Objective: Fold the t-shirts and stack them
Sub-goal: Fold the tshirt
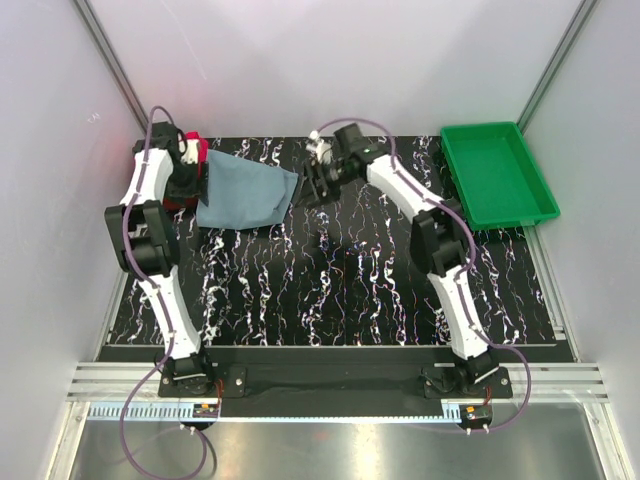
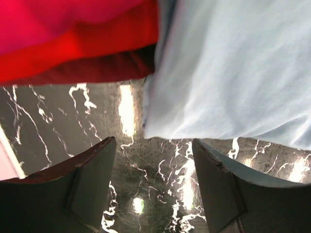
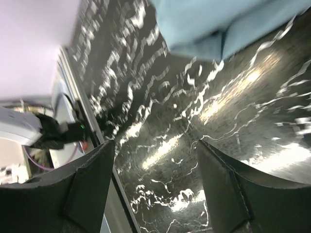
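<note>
Grey-blue t-shirt (image 1: 247,190) lies loosely flat at the far left of the black marbled counter (image 1: 350,290), with its left edge against the folded red and pink t-shirts (image 1: 201,152). The green tray (image 1: 497,175) sits at the far right. Left wrist view: the left claw (image 2: 154,187) stands partly open and holds nothing, over bare counter just short of both cloths. Right wrist view: the right claw (image 3: 155,187) stands wide open and empty, near the grey-blue t-shirt's corner.
</note>
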